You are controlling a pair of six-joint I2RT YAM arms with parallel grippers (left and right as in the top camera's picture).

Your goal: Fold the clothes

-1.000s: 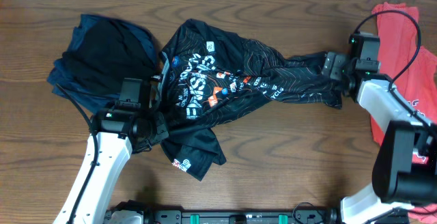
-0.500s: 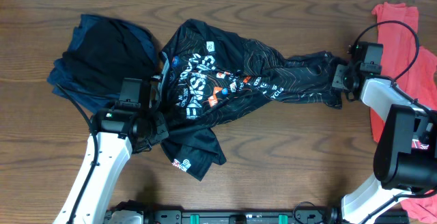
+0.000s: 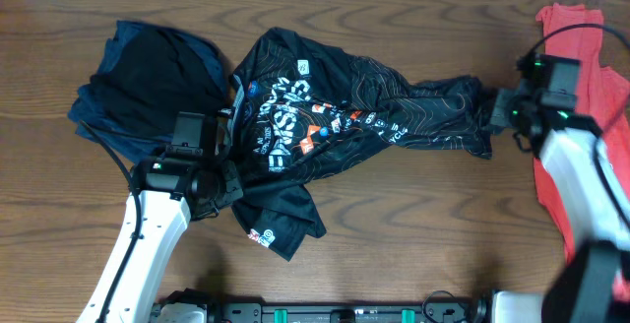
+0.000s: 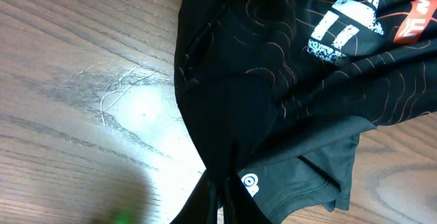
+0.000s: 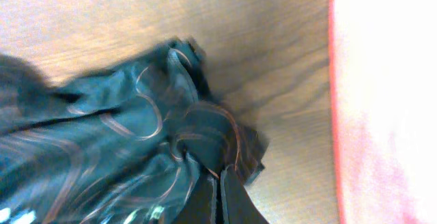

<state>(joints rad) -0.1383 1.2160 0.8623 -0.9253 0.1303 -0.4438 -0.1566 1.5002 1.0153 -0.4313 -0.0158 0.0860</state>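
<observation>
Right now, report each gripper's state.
Left gripper: closed, pinching the black jersey.
Right gripper: closed on the black jersey's other end.

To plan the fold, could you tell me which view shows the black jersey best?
The overhead view: the whole black jersey lies crumpled there. The left wrist view shows only a printed part, the right wrist only a bunched end.

Jersey (image 3: 335, 116) at the middle of the table (image 3: 413, 225), folded garments (image 3: 148, 77) touching its left, T-shirt (image 3: 612, 87) far right
</observation>
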